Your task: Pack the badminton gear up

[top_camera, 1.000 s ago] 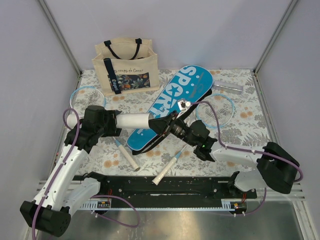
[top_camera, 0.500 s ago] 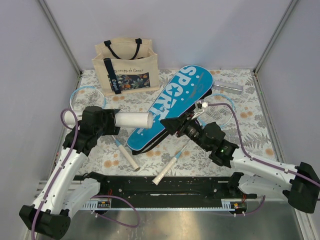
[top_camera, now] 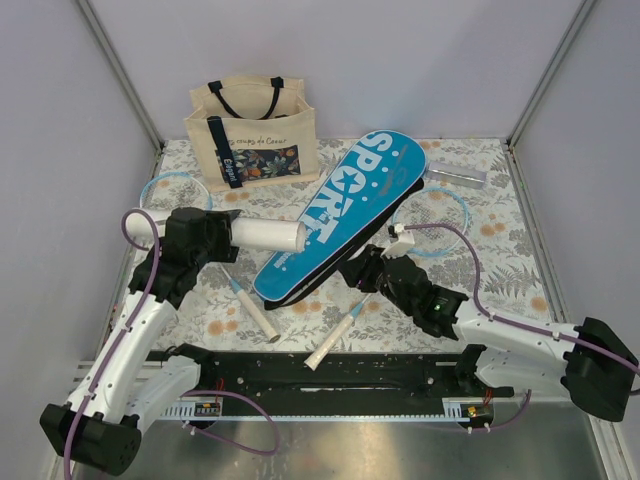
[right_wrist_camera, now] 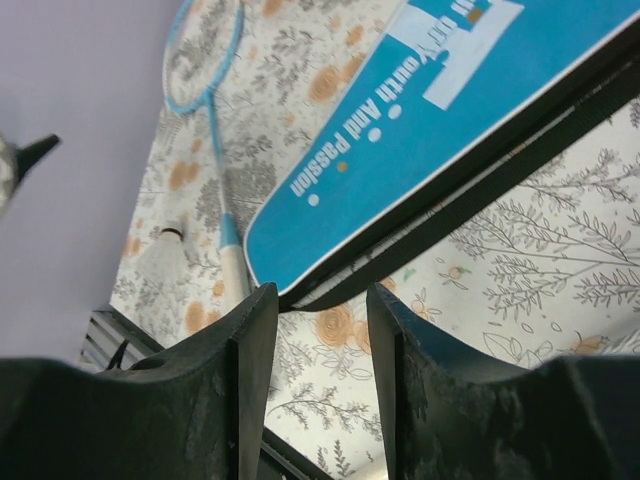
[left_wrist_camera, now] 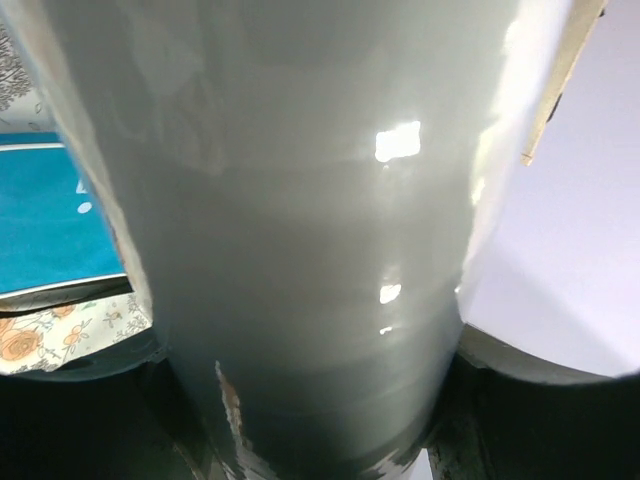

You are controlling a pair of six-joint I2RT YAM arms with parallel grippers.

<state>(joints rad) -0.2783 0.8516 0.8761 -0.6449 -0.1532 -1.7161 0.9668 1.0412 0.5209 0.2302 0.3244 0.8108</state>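
Pulling my right hand (top_camera: pixel 358 270) down and to the right, toward case's long edge, fingers (right_wrist_camera: pixel 250 350) standing apart, gripping nothing. Left hand (top_camera: pixel 233 236) clamping tube (top_camera: pixel 275 237), holding it level beside case.

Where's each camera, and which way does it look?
Top view: above and behind the arms, looking down on the table; both arms show.
Left wrist: on the left arm, looking along the white tube the left tool holds; tool edges show.
Right wrist: on the right arm, looking past the open right tool at the blue case.
Shared: all three show the blue case.
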